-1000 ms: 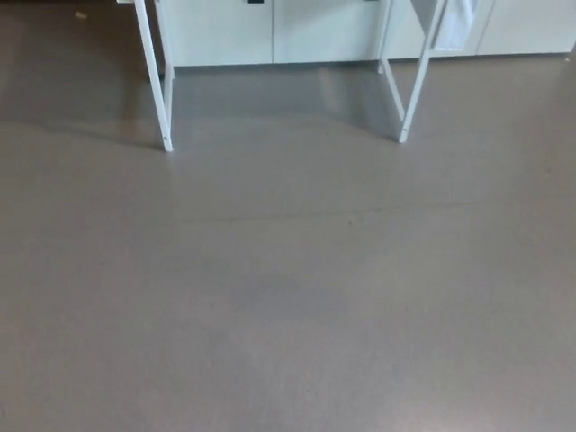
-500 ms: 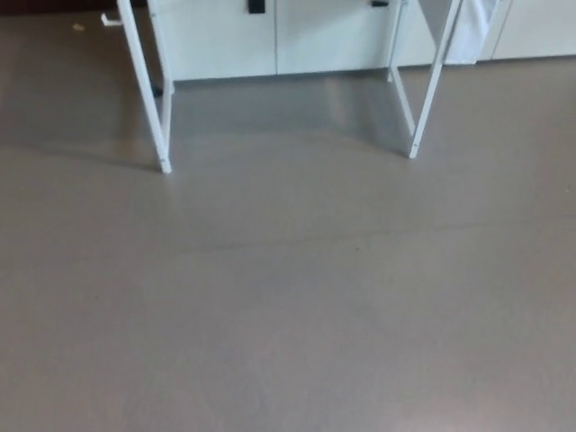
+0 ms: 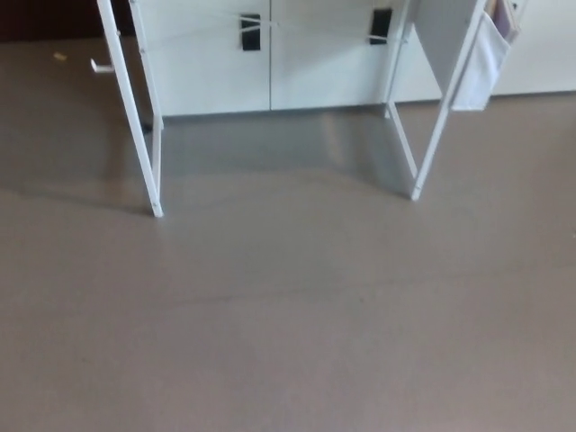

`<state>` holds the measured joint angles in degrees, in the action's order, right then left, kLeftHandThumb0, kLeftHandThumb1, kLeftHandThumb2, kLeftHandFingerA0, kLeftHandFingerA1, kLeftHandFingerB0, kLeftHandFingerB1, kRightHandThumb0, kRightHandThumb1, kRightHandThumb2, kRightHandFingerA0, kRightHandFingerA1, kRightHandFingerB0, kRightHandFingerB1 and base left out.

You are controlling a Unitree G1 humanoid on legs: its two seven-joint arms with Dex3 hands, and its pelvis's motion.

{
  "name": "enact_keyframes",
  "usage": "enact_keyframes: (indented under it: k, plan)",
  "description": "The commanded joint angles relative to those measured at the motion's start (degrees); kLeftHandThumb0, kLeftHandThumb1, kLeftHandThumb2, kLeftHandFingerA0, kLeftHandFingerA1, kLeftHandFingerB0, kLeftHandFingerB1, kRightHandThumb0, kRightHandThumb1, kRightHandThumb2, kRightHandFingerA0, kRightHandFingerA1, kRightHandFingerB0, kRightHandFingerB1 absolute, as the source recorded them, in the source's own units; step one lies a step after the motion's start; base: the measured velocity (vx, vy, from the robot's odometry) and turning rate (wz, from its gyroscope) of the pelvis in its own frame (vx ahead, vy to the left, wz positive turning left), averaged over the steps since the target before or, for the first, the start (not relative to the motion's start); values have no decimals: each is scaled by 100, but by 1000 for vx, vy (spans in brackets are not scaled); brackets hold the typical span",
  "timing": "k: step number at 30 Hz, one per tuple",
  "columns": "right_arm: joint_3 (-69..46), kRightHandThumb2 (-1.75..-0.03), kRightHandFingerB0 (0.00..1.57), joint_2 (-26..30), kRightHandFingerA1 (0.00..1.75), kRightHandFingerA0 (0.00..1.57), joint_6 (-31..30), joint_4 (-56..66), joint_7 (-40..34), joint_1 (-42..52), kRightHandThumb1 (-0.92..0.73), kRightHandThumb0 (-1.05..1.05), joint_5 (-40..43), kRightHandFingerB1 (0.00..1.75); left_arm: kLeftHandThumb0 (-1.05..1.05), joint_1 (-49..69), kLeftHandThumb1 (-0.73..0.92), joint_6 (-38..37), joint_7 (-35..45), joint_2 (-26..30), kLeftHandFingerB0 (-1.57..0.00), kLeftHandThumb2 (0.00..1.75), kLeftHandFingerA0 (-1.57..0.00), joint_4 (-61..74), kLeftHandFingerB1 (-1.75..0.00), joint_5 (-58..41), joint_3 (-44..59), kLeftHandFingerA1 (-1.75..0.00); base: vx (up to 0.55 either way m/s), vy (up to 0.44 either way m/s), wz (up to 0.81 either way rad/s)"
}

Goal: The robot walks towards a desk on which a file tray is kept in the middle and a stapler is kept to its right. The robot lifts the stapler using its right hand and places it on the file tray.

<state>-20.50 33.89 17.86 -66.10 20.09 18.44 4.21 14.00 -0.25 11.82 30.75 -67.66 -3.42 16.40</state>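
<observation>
Filling the frame: grey-brown floor (image 3: 288, 342), bare across the lower half.
Desk: only its white legs show; the left pair (image 3: 156, 202) and the right pair (image 3: 437, 135) slant upward and are cut off by the top edge.
Desktop: above the frame, unseen.
Stapler: out of view, so its place on the desk cannot be told.
Tray: out of view as well.
Left hand: not in the picture; whether its fingers are spread or closed cannot be told.
Right hand: not in the picture; same for its fingers.
Stapler relative to fingers: cannot be judged, since none of them shows.
Behind the desk: white cabinets (image 3: 216, 72) with 2 black handles (image 3: 250, 31), both blurred.
Top right: a pale pouch (image 3: 481, 72), perhaps fabric, hangs by the right legs, its upper part cropped.
Top left: a small white piece (image 3: 101, 65) just beside the left legs and a yellowish scrap (image 3: 59, 56) on the floor, both too small to identify.
</observation>
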Motion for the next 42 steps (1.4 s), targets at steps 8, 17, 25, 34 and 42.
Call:
enact_keyframes:
  k: [8, 17, 25, 34, 42]
  plan:
    - [24, -78, 14, 86, 49, 4, 78, 14, -16, -51, -41, -70, 66, 47, -42, -42, 66, -169, 9, 46, -53, 59, -59, 4, -52, -23, -3, -58, 314, -134, 11]
    - [31, -78, 14, 88, 49, 4, 80, 13, -17, -50, -41, -70, 74, 47, -42, -45, 66, -171, 9, 47, -53, 59, -59, -3, -52, -23, -4, -58, 364, 172, -19]
    - [37, -78, 14, 89, 49, 4, 81, 15, -18, -47, -41, -70, 80, 47, -42, -45, 66, -171, 8, 48, -53, 59, -59, -2, -52, -26, -7, -58, 300, 90, 7]
    - [45, -78, 14, 79, 49, 4, 86, 15, -26, -42, -41, -70, 89, 47, -42, -58, 66, -175, 12, 58, -53, 59, -59, -16, -52, -22, -9, -58, 390, -123, 15]
    - [47, -78, 14, 79, 49, 4, 87, 15, -26, -42, -41, -70, 90, 47, -42, -57, 66, -179, 13, 58, -53, 59, -59, -17, -52, -25, -10, -58, 309, -7, -10]
